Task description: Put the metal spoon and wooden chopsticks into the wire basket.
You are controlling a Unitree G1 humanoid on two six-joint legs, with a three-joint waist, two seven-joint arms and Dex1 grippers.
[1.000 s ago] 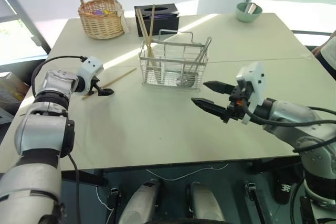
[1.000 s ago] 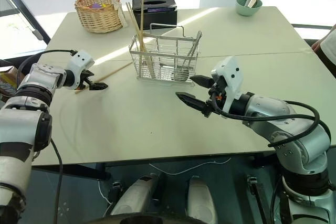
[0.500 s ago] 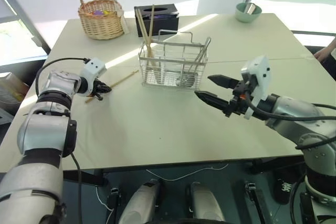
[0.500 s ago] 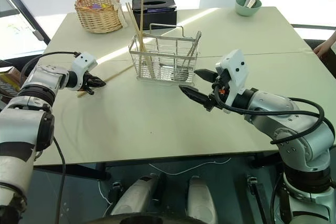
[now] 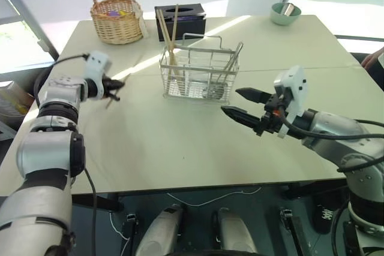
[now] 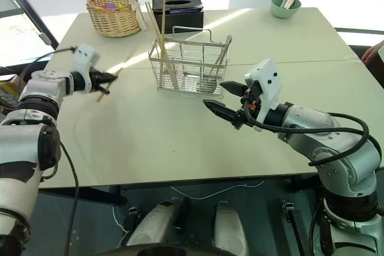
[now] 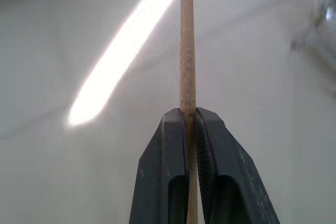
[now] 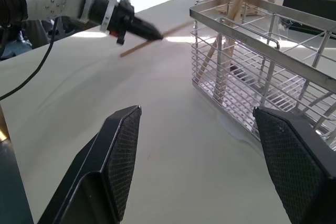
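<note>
The wire basket (image 5: 200, 76) stands mid-table, with two wooden chopsticks (image 5: 170, 31) upright in its left end and the metal spoon (image 5: 233, 61) leaning in its right end. To its left, my left gripper (image 5: 117, 83) is shut on another wooden chopstick (image 7: 186, 51), holding it off the table. The stick passes between the black fingers (image 7: 165, 150) near its middle. My right gripper (image 5: 229, 101) hovers open in front of the basket's right end, holding nothing. In the right wrist view, the left gripper (image 8: 157, 36) and its stick (image 8: 142, 47) appear left of the basket (image 8: 252, 61).
A round wicker basket (image 5: 117, 21) and a black tissue box (image 5: 180, 15) sit behind the wire basket. A green bowl (image 5: 284, 13) stands at the far right corner. A person's hand (image 5: 378, 58) shows at the right edge. Bare table (image 5: 174, 142) lies in front.
My left gripper closed on the chopstick that lay on the table and raised it clear of the surface. My right gripper stayed where it was, still open.
</note>
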